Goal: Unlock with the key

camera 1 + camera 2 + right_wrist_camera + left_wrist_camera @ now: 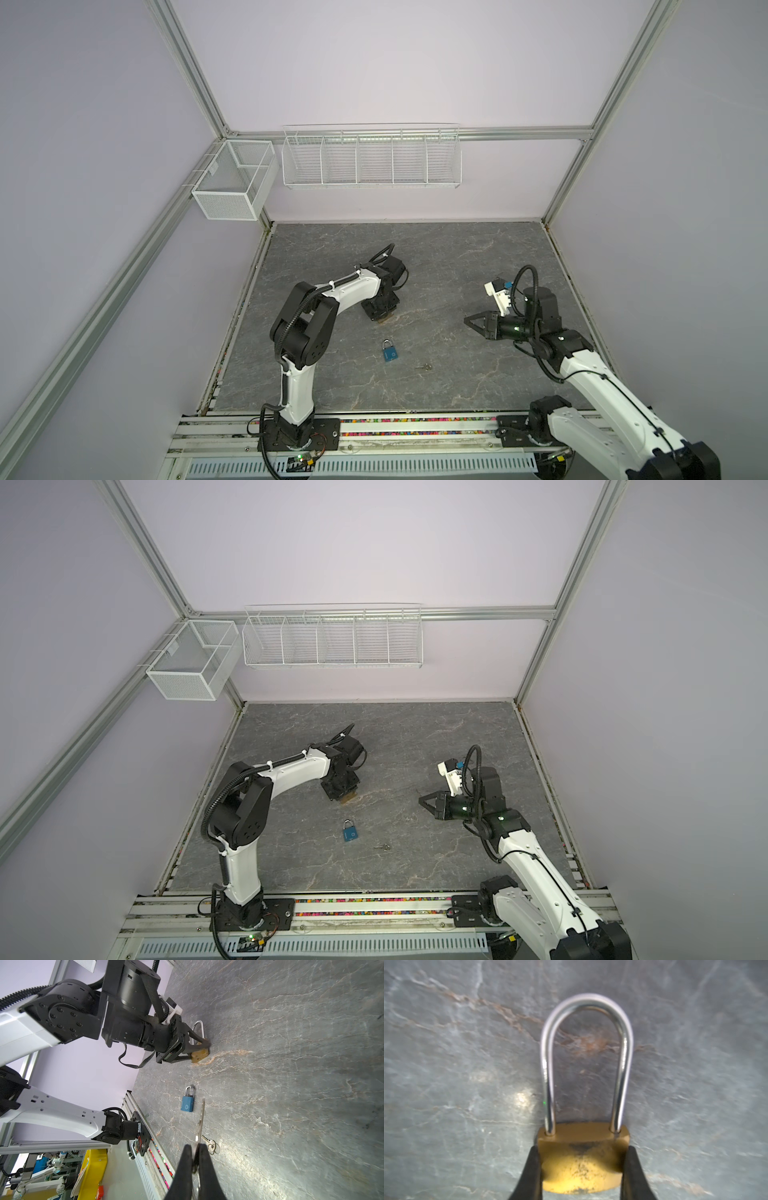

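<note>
Risk: left gripper (582, 1159) pinches brass padlock (583, 1138) by its sides, right gripper (195, 1147) clamps key (200, 1122); either could twist loose during insertion.

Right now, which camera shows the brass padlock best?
The left wrist view: the brass padlock sits close up, whole shackle visible, left gripper clasping its body. The right wrist view shows it small, partly behind that gripper. In both top views only a sliver shows beneath the gripper.

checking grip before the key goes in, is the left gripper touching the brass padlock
Touching. In the left wrist view the left gripper has its fingers flush against both sides of the brass padlock, no gap.
</note>
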Controlling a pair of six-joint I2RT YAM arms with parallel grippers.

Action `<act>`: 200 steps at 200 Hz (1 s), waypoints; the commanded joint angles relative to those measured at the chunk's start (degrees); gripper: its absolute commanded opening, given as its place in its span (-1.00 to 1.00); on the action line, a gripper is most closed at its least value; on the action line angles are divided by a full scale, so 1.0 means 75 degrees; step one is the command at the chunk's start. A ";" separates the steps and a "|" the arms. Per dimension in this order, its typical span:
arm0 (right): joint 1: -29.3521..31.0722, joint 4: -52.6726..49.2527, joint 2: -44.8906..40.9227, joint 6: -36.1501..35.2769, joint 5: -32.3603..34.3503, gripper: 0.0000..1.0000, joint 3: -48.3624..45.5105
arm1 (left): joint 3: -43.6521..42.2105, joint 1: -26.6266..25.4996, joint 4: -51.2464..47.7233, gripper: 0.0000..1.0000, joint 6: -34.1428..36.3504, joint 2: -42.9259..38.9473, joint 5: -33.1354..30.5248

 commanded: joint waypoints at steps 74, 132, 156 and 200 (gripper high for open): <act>-0.0115 0.0113 0.0278 -0.0474 -0.0314 -0.88 0.0032 | -0.0249 -0.0304 0.0690 -1.00 0.0693 -0.0842 0.0068; 0.0254 0.1955 0.0956 0.0095 -0.0534 -0.88 -0.0326 | -0.1109 -0.0534 0.2489 -1.00 0.0103 -0.2012 0.0703; 0.1114 0.2020 0.1115 -0.0113 -0.0027 -0.88 0.0030 | -0.1930 -0.0663 0.4024 -1.00 -0.0535 -0.2610 0.1034; 0.1790 0.3214 0.1357 0.0129 0.0506 -0.88 -0.0123 | -0.3573 -0.1048 0.6754 -1.00 -0.1947 -0.3557 0.0932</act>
